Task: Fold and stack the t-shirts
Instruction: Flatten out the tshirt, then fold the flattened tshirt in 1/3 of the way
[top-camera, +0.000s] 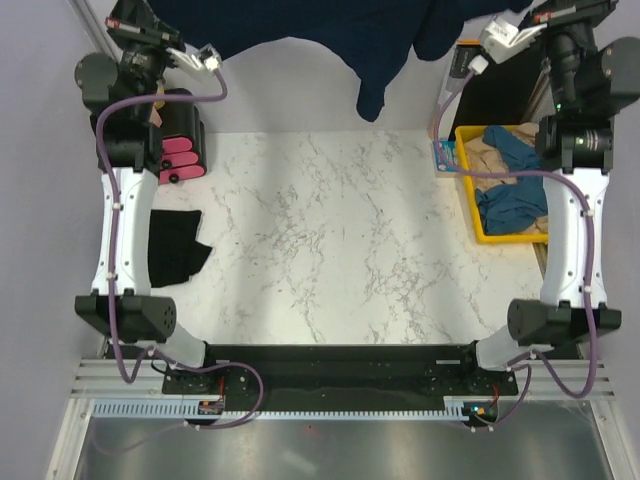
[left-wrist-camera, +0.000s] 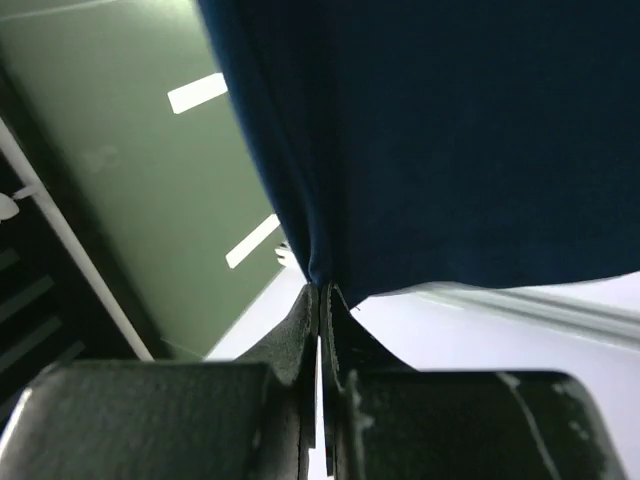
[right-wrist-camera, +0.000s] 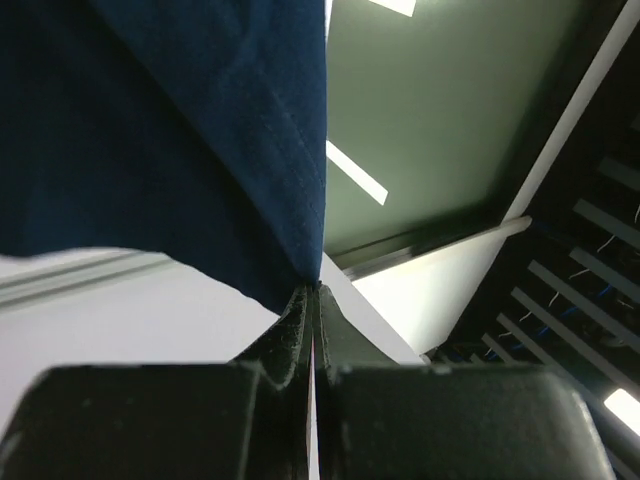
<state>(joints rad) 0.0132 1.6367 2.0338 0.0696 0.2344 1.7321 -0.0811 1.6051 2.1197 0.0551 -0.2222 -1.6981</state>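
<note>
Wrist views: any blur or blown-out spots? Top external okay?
Left wrist: the left gripper is soft up close, the navy t-shirt reads as a dark mass, and the ceiling lights clip to white. Right wrist: the right gripper is soft too, and no hem stitching is visible. Top external: even light, sharp marble table.

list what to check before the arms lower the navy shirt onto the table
1. left gripper pinches the navy t-shirt: ok
2. right gripper pinches it too: ok
3. shirt hangs evenly: not ok, one flap droops lower towards the right
4. middle of the table free, black t-shirt and yellow tray at the sides: ok
5. shirt's upper edge taut: cannot tell, cut off by the frame
</note>
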